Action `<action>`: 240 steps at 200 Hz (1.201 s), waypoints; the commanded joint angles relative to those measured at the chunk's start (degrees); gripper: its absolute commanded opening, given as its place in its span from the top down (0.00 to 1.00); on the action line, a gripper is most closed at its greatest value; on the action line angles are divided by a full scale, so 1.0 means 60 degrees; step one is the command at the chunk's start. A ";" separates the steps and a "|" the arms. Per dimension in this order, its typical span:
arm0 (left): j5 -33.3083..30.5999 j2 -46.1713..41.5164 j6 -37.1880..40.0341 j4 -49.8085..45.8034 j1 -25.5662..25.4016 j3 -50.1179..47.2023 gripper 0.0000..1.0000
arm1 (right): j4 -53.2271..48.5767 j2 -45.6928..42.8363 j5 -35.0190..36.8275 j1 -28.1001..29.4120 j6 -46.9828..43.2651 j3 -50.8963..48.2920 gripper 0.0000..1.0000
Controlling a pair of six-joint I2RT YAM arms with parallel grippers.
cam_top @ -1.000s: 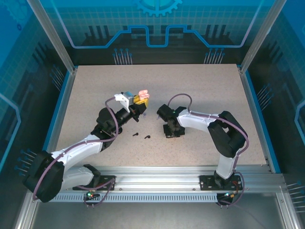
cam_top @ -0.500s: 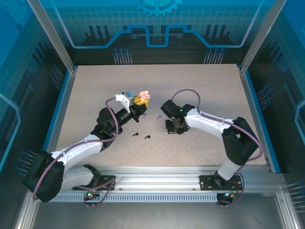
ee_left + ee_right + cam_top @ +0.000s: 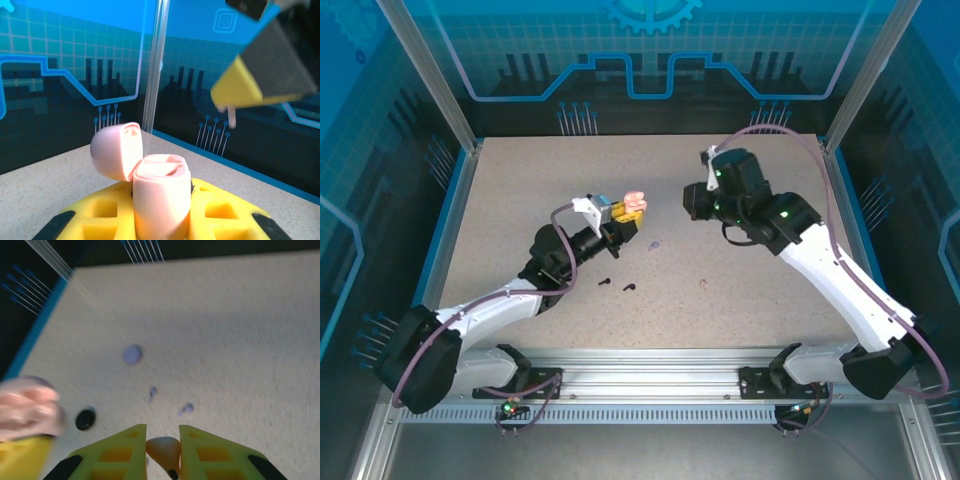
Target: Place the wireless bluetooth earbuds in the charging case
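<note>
At the left of centre, my left gripper (image 3: pixel 620 222) is clenched on the pale pink charging case (image 3: pixel 161 192). It holds the case above the table (image 3: pixel 520 190) with the lid (image 3: pixel 117 150) hinged open and the recessed top facing up. This gripper has shifted only slightly over the last second. The case top appears unfilled.

On the table nearer than the case lie the black earbuds (image 3: pixel 628 288). A lilac piece (image 3: pixel 653 244) lies just right of the case. Further right and nearer lies a small pinkish piece (image 3: pixel 704 285), probably the second pale pink earbud.

My right gripper (image 3: pixel 692 200) has changed most. A second ago it sat low over the table at centre. It is now raised, standing right of the case and apart from it. Its fingers are closed on a pale pink earbud (image 3: pixel 162 449), whose stem hangs below the fingertips in the left wrist view.

Judgement: pick-up is complete and the carry is nearly done. The next step is to align the stem over one recess and lower it. Misalignment would tip the earbud off the case rim.
</note>
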 commanded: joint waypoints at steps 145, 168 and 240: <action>0.0068 0.2276 0.1345 0.1873 -0.1154 0.2374 1.00 | 0.4509 -0.1467 -0.3211 -0.0122 -0.2144 -0.1479 0.79; 0.0098 0.2289 0.1316 0.1996 -0.1149 0.2369 1.00 | 0.4716 -0.1559 -0.3130 -0.0135 -0.2153 -0.1762 0.79; 0.0136 0.2077 0.1412 0.1931 -0.1142 0.2385 1.00 | 0.4957 -0.1431 -0.2846 -0.0171 -0.2045 -0.2065 0.79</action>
